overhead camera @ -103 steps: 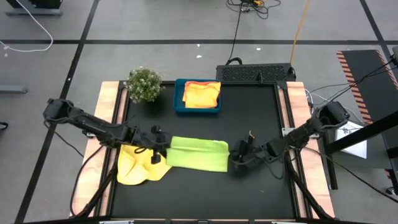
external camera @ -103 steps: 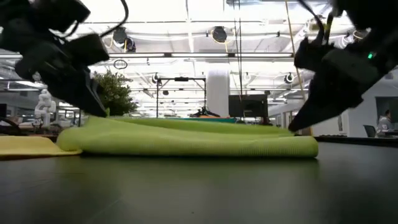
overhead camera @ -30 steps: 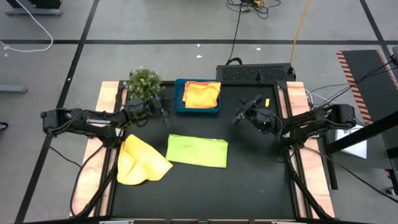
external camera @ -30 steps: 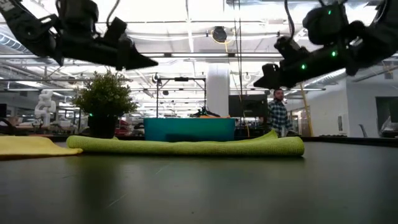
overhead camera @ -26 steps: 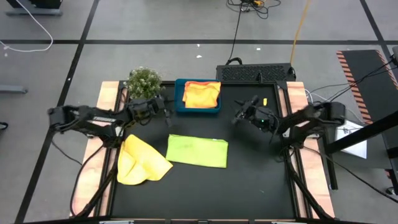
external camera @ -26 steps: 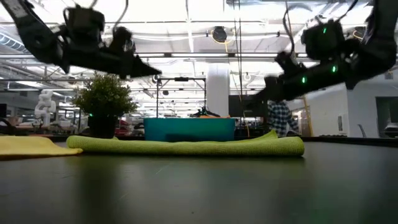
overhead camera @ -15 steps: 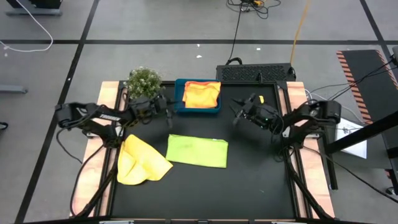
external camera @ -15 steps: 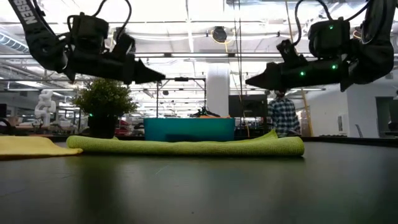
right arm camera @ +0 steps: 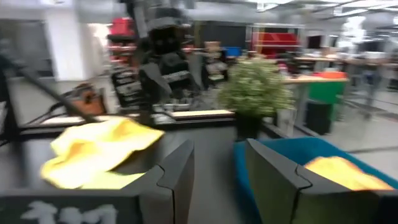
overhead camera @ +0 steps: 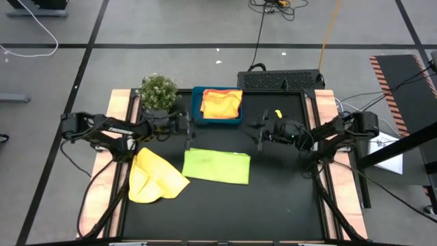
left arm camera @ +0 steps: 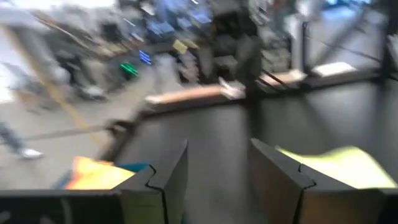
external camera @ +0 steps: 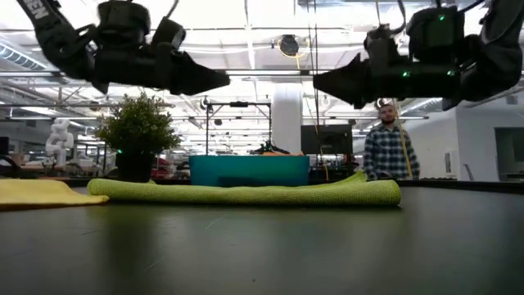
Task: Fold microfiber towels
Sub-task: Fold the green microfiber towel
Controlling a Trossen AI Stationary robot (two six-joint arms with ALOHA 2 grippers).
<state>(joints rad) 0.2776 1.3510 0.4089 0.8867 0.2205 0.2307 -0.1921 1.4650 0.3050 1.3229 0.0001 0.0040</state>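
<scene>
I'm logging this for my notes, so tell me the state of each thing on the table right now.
Green towel: folded, flat on the table.
Yellow towel: crumpled, unfolded.
Tray: holds orange-yellow towels.
Plant: upright.
Left gripper: open, empty, above the table.
Right gripper: open, empty, above the table.

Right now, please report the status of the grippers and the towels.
Left gripper and right gripper open, empty, above table. Lime green towel folded flat between them; yellow towel crumpled. Nothing in the way.

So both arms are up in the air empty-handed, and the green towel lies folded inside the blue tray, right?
Not quite. The high view shows the green towel folded on the black table, in front of the blue tray. The left gripper and right gripper do hover empty.
</scene>
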